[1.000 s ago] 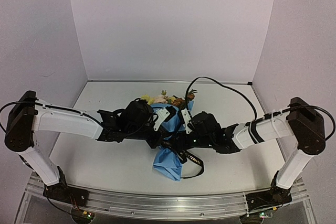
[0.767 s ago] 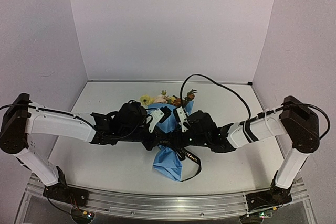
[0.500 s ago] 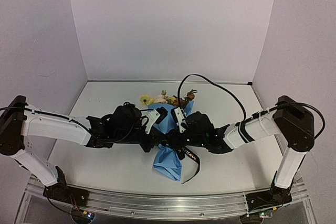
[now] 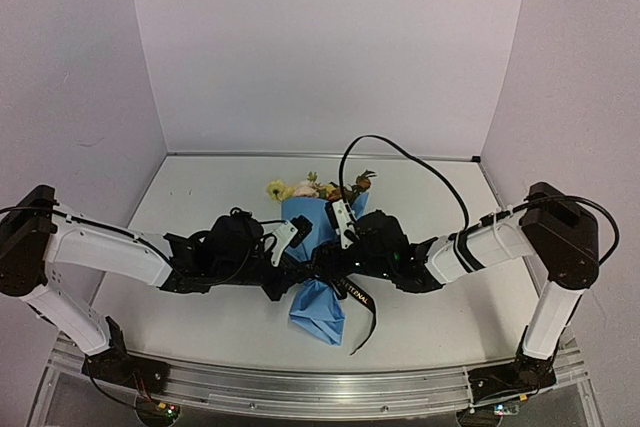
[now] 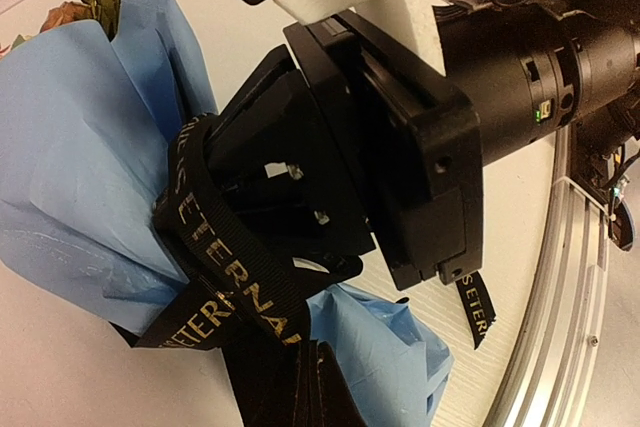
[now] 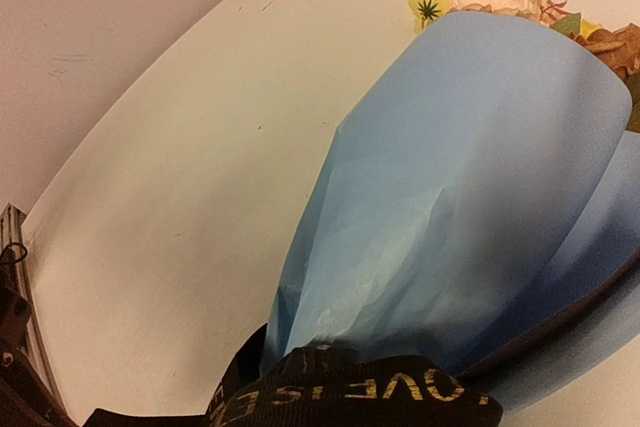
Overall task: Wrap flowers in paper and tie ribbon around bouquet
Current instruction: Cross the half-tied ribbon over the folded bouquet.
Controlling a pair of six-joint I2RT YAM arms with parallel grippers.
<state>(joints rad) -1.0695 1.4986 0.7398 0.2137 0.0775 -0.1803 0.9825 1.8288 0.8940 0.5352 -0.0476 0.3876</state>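
Bouquet [image 4: 318, 309] lies mid-tabletop [image 4: 200, 327], with both arms meeting at its waist.

I see the light-blue paper [image 6: 470, 177] cone with its narrow end toward the near edge and the flowers [image 4: 305, 188] toward the far edge. The black ribbon [image 5: 215, 277] circles the waist. Its gold lettering reads "ETERNAL", and the right wrist view shows what looks like "LOVE". The left gripper [image 5: 285, 382] and right gripper [image 5: 240, 182] sit tip to tip, each pressed together, pinching the ribbon. One loose tail trails toward the near edge.
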